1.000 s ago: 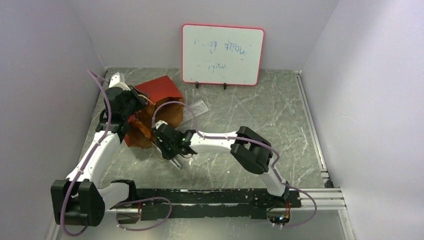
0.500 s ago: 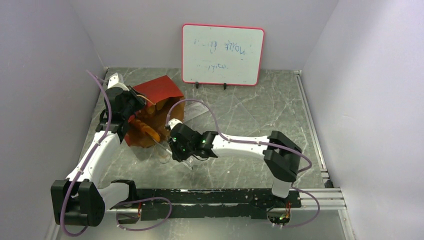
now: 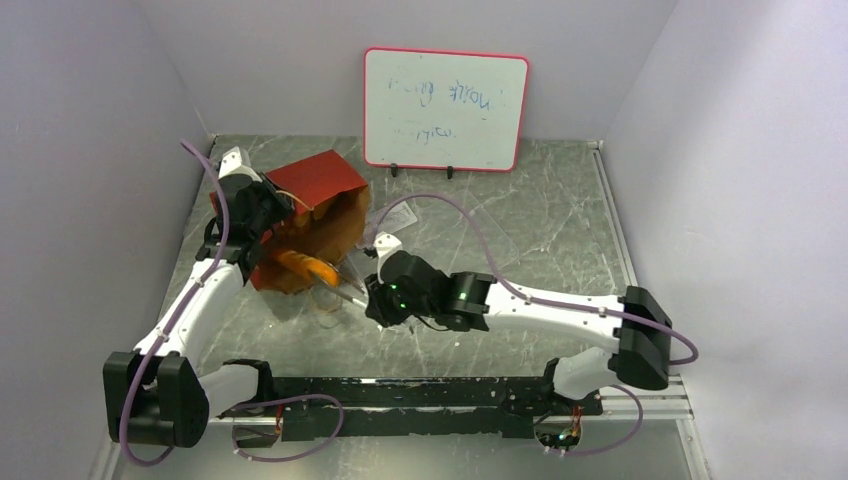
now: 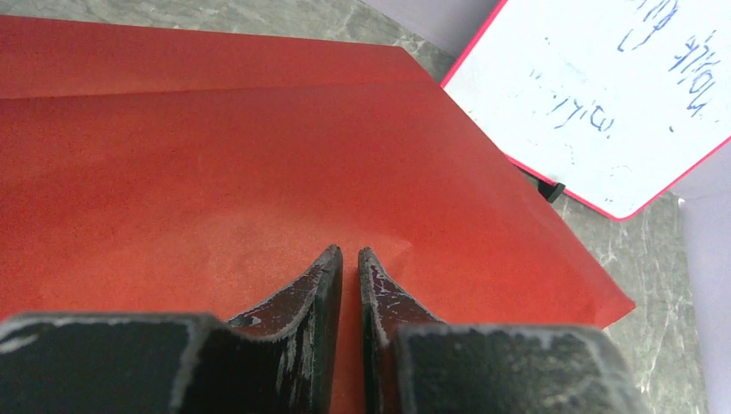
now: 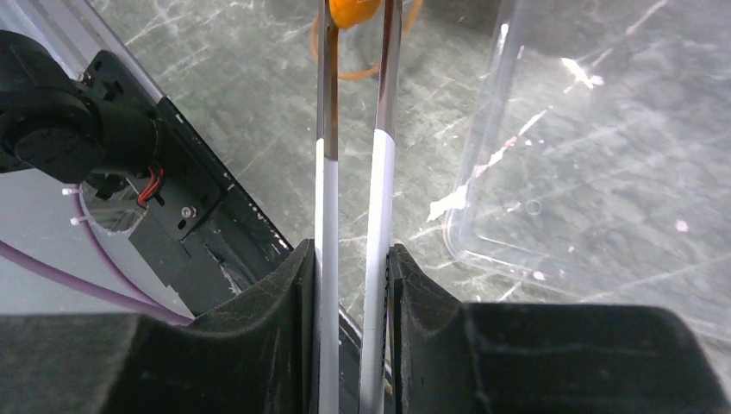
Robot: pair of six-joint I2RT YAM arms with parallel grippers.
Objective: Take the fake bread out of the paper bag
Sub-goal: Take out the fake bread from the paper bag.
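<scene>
I saw the right gripper (image 5: 349,276) clamping slim metal tongs (image 5: 326,112), their tips pinching the long orange baguette (image 3: 305,266) at the red paper bag (image 3: 325,180) mouth. The left gripper (image 4: 349,259), fingers pressed together, sat against the bag's wall.

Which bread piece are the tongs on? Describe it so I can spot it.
Front-left of the whiteboard is the red bag, its mouth open toward the near edge. In that mouth sits the baguette, pinched by the tongs: long and bright orange against the brown lining.
</scene>
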